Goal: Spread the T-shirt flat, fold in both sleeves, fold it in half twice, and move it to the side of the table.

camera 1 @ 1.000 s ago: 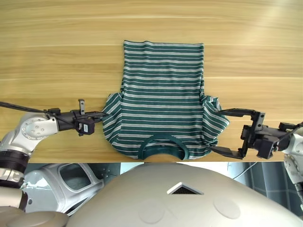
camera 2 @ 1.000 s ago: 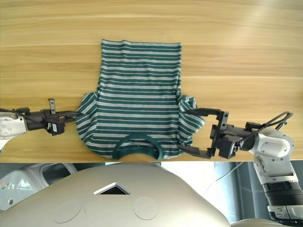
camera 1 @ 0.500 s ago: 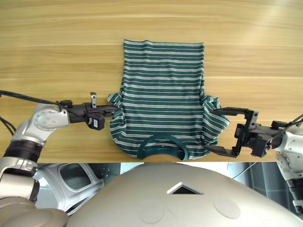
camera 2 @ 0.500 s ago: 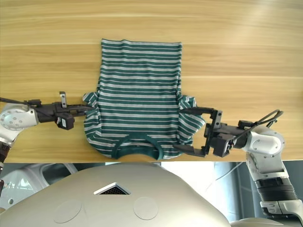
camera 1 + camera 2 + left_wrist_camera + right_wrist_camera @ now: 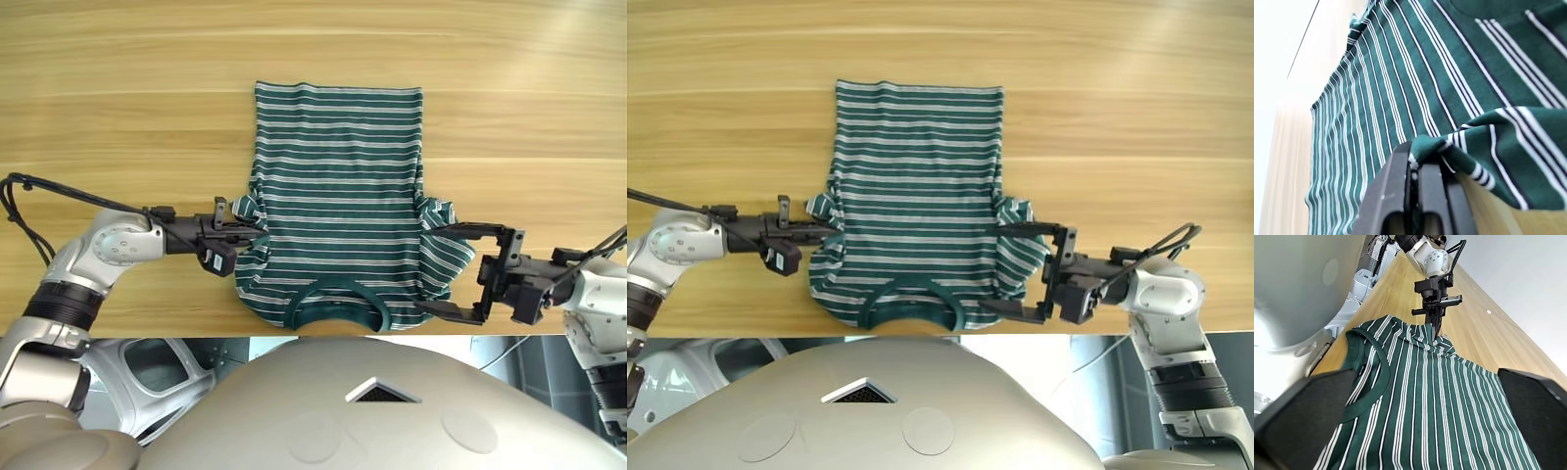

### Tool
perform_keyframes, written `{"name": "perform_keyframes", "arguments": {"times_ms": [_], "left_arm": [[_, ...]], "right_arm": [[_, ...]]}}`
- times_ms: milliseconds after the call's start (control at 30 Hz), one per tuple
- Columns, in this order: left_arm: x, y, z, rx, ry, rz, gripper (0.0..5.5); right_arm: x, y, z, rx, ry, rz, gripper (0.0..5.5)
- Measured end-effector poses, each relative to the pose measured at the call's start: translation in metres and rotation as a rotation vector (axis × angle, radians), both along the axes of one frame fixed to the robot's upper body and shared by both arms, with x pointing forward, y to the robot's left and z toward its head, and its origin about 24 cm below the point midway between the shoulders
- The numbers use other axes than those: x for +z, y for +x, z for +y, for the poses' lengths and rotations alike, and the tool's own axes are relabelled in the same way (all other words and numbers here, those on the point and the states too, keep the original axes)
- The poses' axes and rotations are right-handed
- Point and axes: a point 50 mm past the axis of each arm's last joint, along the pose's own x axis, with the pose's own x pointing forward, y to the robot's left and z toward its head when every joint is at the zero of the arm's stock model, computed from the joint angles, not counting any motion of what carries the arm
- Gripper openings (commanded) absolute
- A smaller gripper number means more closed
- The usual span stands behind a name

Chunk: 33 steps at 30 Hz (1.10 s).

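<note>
L hand [image 5: 253, 227] gripping T-shirt [image 5: 338, 186], R hand [image 5: 423, 267] spread

T-shirt [image 5: 338, 196]: soft knitted cloth, matt, pale stripes on dark green. The neck band [image 5: 338, 320] is a plain ribbed knit. The cloth lies smooth over the body and bunches in limp folds at both sleeves [image 5: 446, 230]. Table [image 5: 118, 88]: light wood grain, smooth, with a faint satin sheen. My left gripper [image 5: 1415, 157]: matt black fingers [image 5: 1400, 196], seemingly hard plastic, pinching cloth. My right gripper [image 5: 424, 266]: thin black bars, matt, with broad dull-black pads [image 5: 1542, 416].
</note>
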Motion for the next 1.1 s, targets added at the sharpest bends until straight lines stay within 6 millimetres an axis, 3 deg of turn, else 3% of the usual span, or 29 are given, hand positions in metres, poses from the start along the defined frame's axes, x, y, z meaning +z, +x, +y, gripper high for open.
{"name": "perform_keyframes", "arguments": {"times_ms": [200, 333, 533, 700, 1000, 1100], "left_arm": [[0.02, 0.006, 0.01, 0.037, 0.038, -0.064, 0.01], [0.021, 0.009, 0.015, 0.061, 0.084, -0.073, 0.01], [0.01, 0.017, -0.003, 0.073, 0.104, -0.091, 0.01], [0.021, 0.016, -0.023, 0.006, 0.06, -0.098, 0.01], [0.014, 0.011, -0.035, -0.078, 0.158, -0.025, 0.01], [0.009, 0.009, -0.038, -0.09, 0.196, 0.014, 0.57]], "right_arm": [[0.0, 0.0, 0.001, 0.002, 0.003, 0.0, 5.4], [-0.002, -0.001, 0.004, 0.002, 0.022, 0.004, 5.4], [-0.003, 0.0, 0.008, 0.012, 0.027, 0.0, 5.4], [-0.003, 0.003, 0.011, 0.025, 0.032, -0.01, 5.4], [-0.004, 0.002, 0.013, 0.033, 0.035, -0.004, 5.4], [-0.005, 0.002, 0.014, 0.038, 0.037, 0.0, 5.4]]}}
